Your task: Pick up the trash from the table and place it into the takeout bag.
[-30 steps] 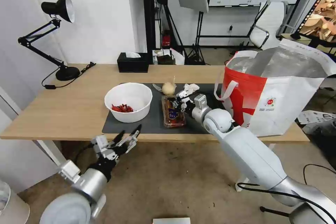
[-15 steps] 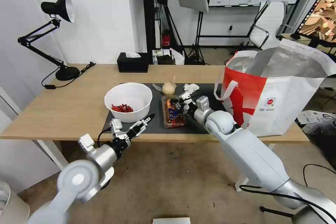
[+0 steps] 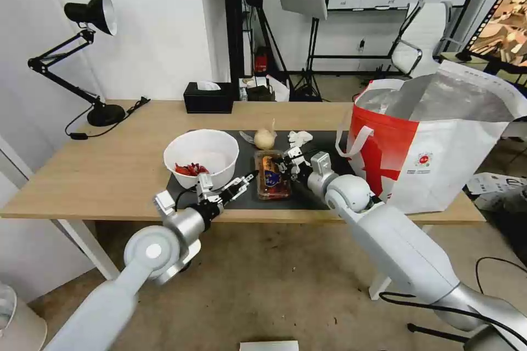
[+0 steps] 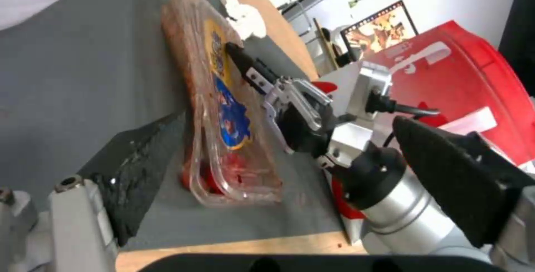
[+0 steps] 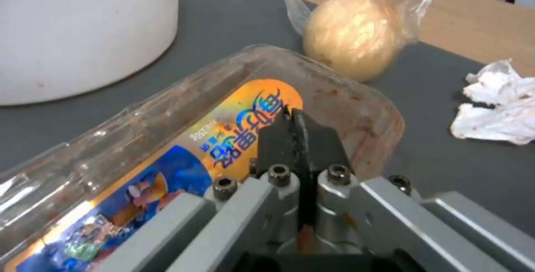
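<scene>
Coming in over the light-wood table (image 3: 110, 175), the left gripper (image 3: 237, 186) hovered parted beside the white round bowl (image 3: 202, 158), while the right gripper (image 3: 286, 161) rested shut on the clear hinged plastic tray (image 3: 271, 177) on the dark grey mat (image 3: 241, 189).

Right pincer (image 3: 286, 163) at clear tray (image 3: 270, 175); left pincer (image 3: 240, 185) open beside bowl (image 3: 201, 159).

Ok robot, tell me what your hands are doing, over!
Right gripper shut, tips on clear tray's lid. Left gripper open, at mat's front edge beside tray. Takeout bag open to the right. Nothing in the way.
</scene>
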